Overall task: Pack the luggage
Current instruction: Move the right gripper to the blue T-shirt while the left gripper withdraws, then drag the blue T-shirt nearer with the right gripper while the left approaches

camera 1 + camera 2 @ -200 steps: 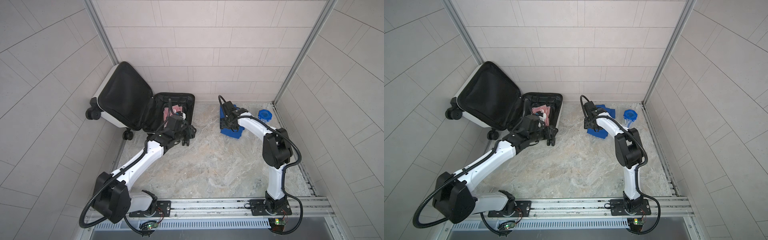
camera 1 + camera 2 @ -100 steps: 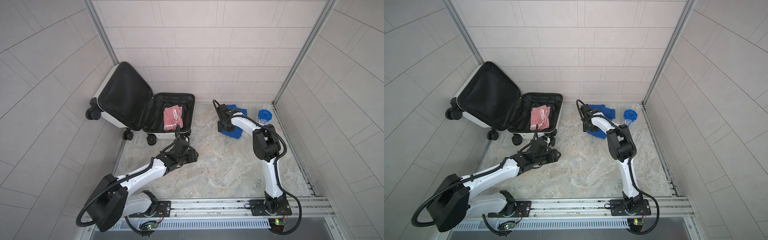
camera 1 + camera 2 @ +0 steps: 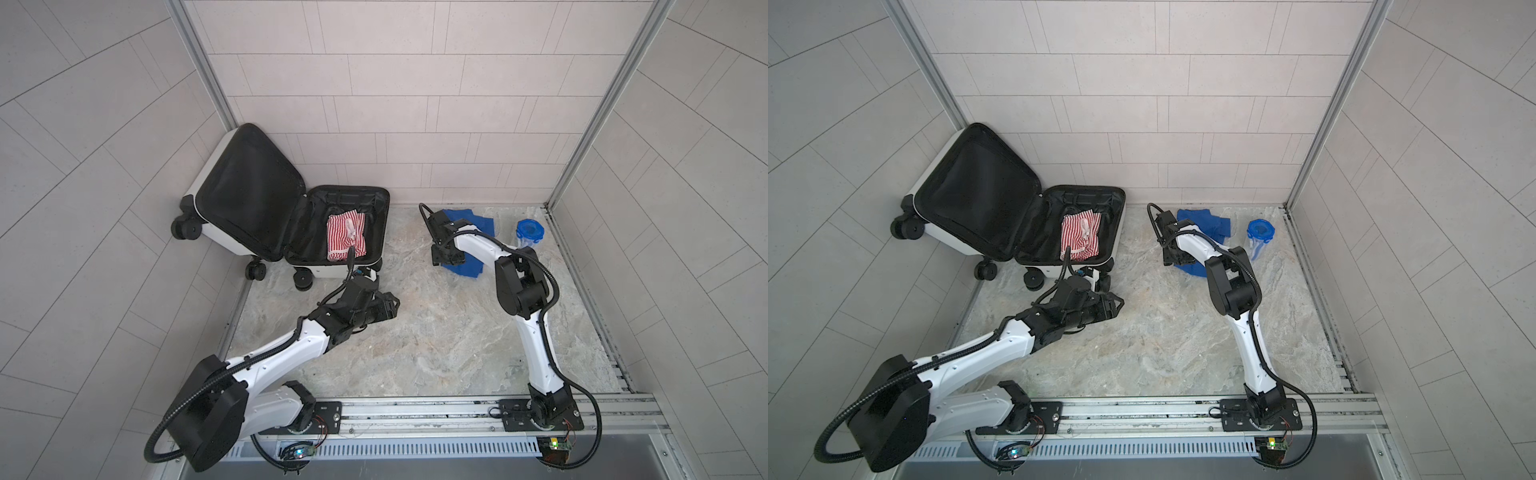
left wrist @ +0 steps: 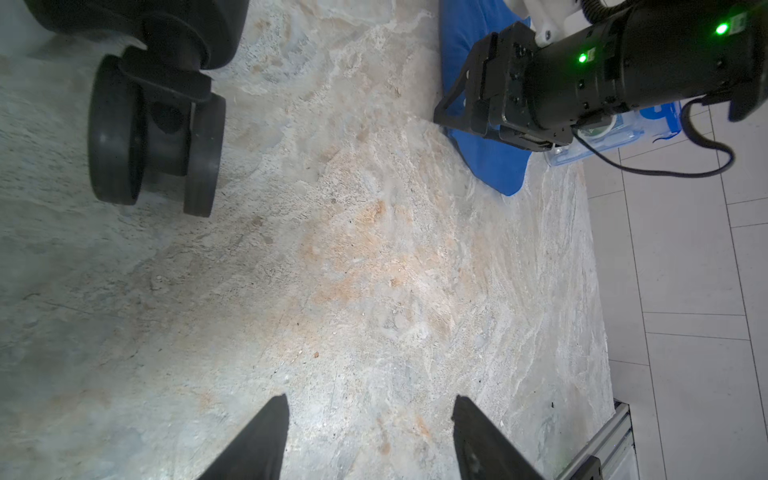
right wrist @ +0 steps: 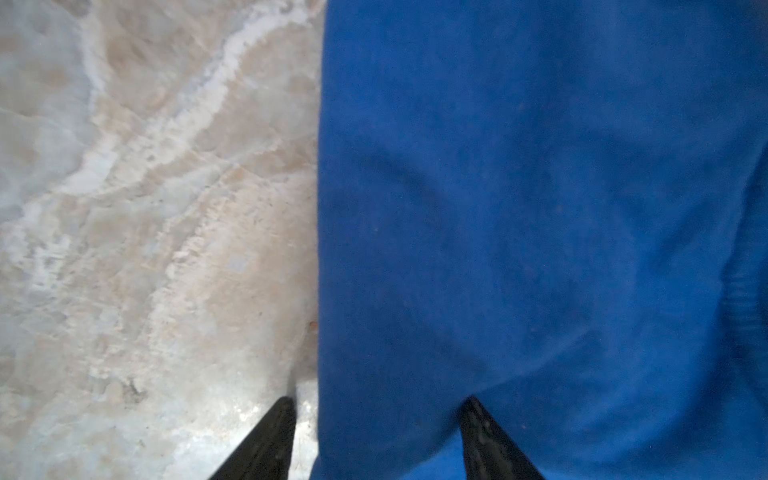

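**Desk:** Where is the case, and what do the hands hold?

**Operator:** The luggage lies open at the upper left of both top views, lid propped against the wall, with a red-striped garment in its base; I have nothing in the left gripper, whose jaws are spread over the bare floor at centre frame; the right gripper, at upper right of centre, is also spread, one finger on the floor, the other on the blue garment.

**Desk:** What worries you?

**Operator:** The bite; I am straddling only the cloth's edge, so closing here may pinch a thin fold that slips on the lift; a trailing end could sweep the blue-lidded container close beside it; and my left arm sits between cloth and case, so I risk a collision on the way across.
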